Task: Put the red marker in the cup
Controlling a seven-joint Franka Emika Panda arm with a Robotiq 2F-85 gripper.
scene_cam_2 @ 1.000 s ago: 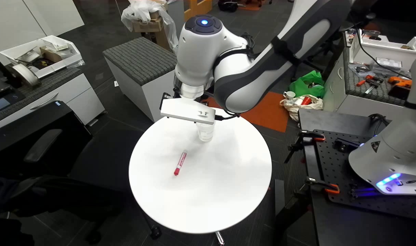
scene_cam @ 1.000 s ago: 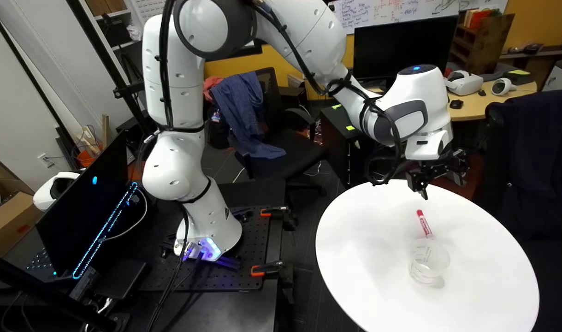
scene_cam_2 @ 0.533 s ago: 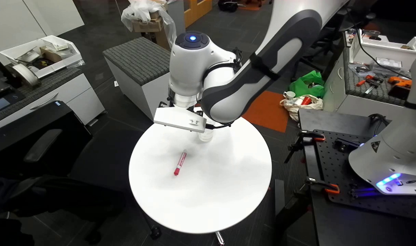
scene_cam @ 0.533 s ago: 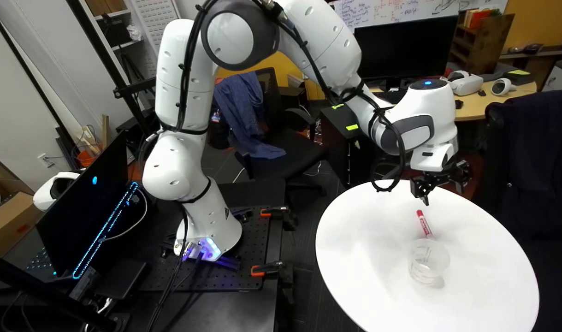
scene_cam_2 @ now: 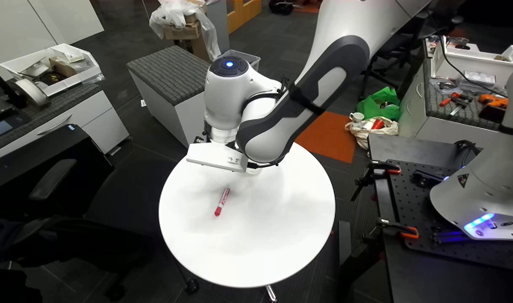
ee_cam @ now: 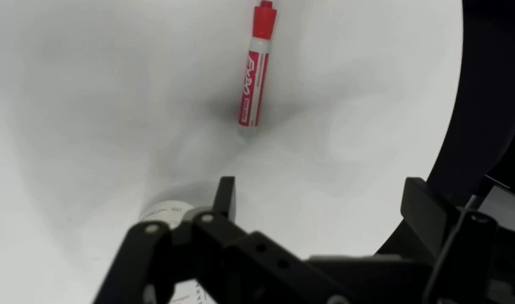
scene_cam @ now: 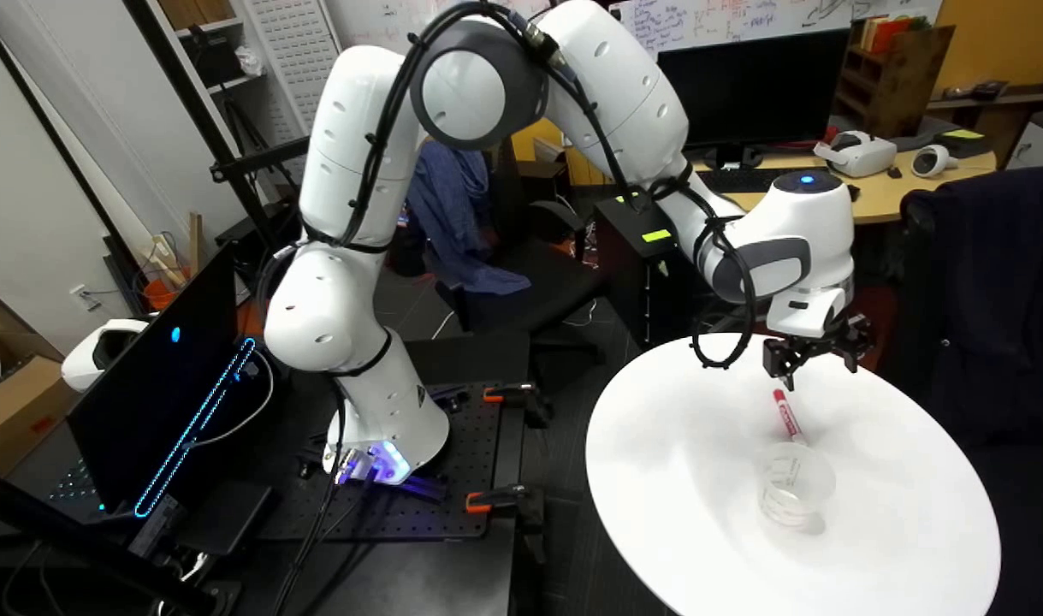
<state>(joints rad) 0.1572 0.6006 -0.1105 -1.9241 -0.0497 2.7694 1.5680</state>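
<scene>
My white jointed arm [scene_cam: 631,94] arches over the round white table [scene_cam: 675,445]. My black gripper [ee_cam: 320,190] points down, jaws spread.

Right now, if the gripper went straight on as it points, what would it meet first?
Probably the white table under the gripper; the red marker seems off that line. In the wrist view one finger hides part of the cup and might brush it; depth is unclear.
</scene>
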